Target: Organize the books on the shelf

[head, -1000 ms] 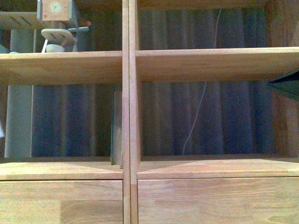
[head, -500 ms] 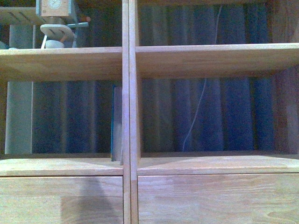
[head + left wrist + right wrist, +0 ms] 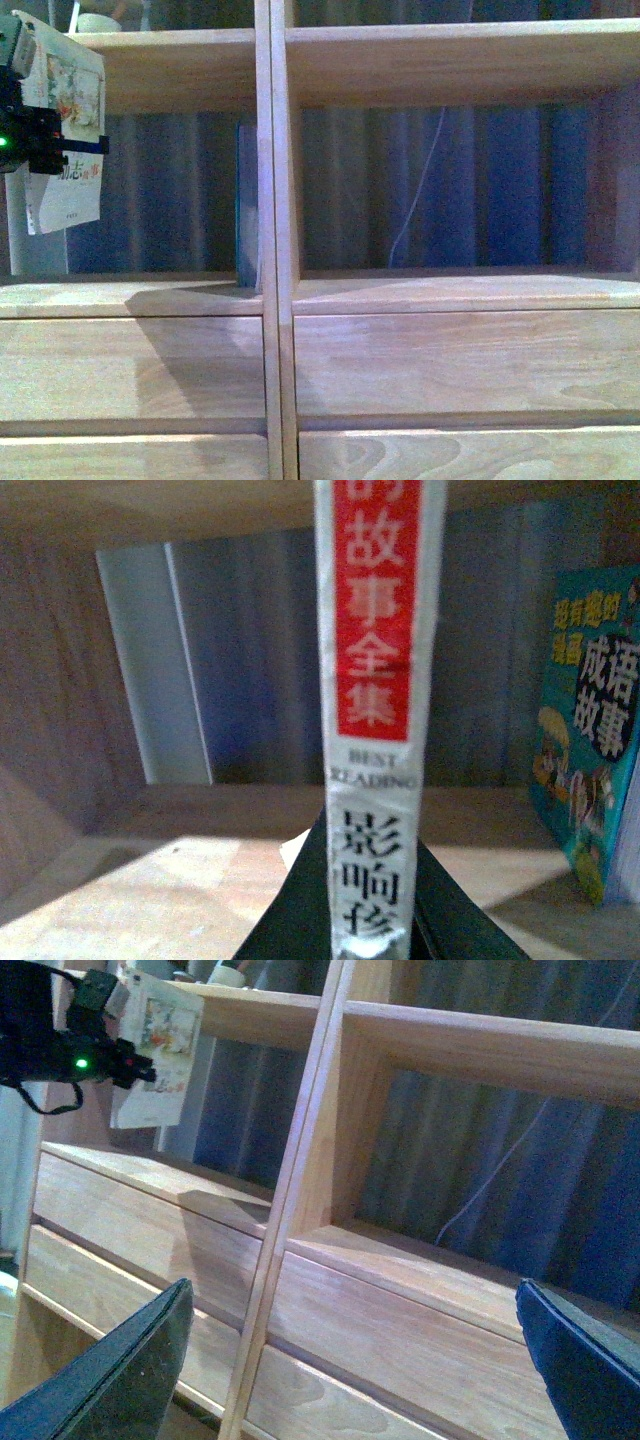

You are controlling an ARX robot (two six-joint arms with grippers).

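My left gripper (image 3: 42, 140) hangs at the far left, in front of the shelf's (image 3: 270, 300) left compartment, shut on the white paperback book (image 3: 75, 95), which it holds upright. In the left wrist view the book's red-white spine (image 3: 378, 680) rises between the dark jaws of that gripper (image 3: 375, 925). A thin dark teal book (image 3: 246, 205) stands against the central divider; its colourful cover (image 3: 590, 730) shows in the wrist view too. My right gripper (image 3: 350, 1370) is open with nothing between its fingers, facing the drawer fronts (image 3: 400, 1350). From there the left gripper (image 3: 70, 1045) and paperback (image 3: 155, 1050) are visible.
A blue curtain (image 3: 480, 180) and a hanging white cord (image 3: 420, 190) show through the shelf's open back. A grey post (image 3: 40, 250) stands behind the left compartment. Drawer fronts (image 3: 450, 365) lie below the compartments. A pale toy base (image 3: 100, 20) sits on the upper left board.
The shelf boards have slid upward in the front view. My left gripper with the paperback has come into view at the left. The dark shape at the right edge is gone.
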